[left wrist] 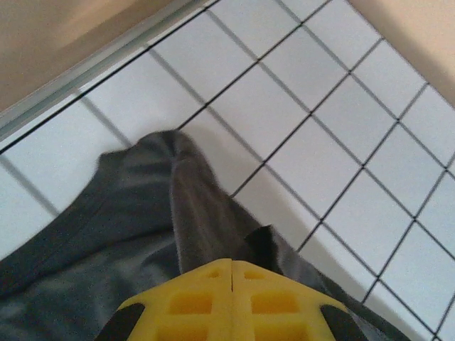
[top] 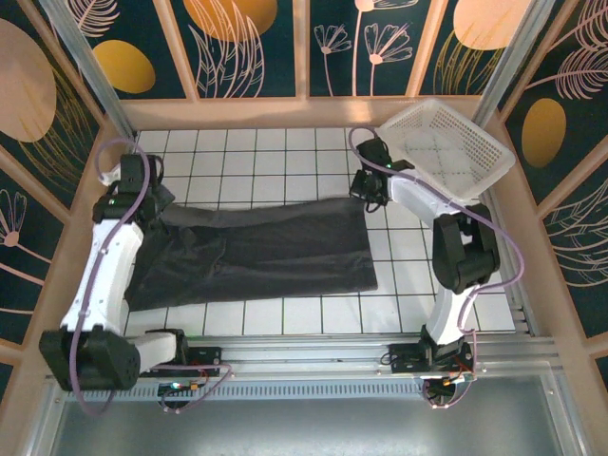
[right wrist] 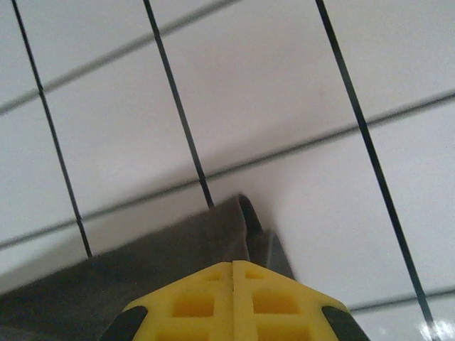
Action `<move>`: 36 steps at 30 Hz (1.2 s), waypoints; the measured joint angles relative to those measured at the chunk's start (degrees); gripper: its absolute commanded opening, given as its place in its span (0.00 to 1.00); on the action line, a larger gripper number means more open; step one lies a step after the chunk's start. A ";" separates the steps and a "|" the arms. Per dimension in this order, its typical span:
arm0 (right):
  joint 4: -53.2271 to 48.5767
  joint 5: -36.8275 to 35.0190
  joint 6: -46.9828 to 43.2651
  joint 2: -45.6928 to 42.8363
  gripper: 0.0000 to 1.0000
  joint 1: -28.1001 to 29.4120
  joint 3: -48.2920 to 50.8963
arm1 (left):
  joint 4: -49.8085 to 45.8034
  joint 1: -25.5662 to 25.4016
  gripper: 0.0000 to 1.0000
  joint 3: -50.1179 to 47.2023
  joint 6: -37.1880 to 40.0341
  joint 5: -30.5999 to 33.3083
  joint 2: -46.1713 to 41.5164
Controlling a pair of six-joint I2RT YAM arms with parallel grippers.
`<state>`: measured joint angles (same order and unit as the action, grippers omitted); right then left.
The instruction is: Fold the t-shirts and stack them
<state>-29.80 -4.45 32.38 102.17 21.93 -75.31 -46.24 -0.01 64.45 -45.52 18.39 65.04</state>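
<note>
A dark charcoal garment [top: 256, 252] lies stretched across the white tiled table, folded lengthwise. My left gripper [top: 152, 201] is at its far left corner, shut on the cloth. In the left wrist view the yellow jaws [left wrist: 232, 268] are pressed together with a ridge of cloth [left wrist: 192, 206] coming out of them. My right gripper [top: 366, 195] is at the far right corner, shut on the cloth too. In the right wrist view the closed gripper [right wrist: 233, 268] pinches the garment's corner [right wrist: 227, 227], lifted a little above the tiles.
A white plastic mesh basket [top: 446, 147] stands tilted at the back right corner, close behind my right arm. Wooden walls [top: 313, 109] enclose the table on three sides. Bare tiles [top: 437, 294] lie to the right of the garment and along the front.
</note>
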 measured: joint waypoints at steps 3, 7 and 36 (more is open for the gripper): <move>-0.22 1.68 -0.90 -3.30 0.00 0.17 5.03 | -3.10 0.00 0.00 -4.37 -2.86 1.55 -5.77; -0.39 5.09 -2.12 -4.55 0.00 0.31 9.99 | -6.03 0.00 0.00 -11.02 -6.80 1.99 -9.57; -4.70 0.90 -0.50 -4.63 0.00 1.64 15.85 | -17.07 0.00 0.00 -22.73 -23.39 6.45 -14.36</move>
<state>-34.50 -3.55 31.88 97.54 23.57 -59.46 -63.31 -0.01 41.71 -68.90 24.84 50.68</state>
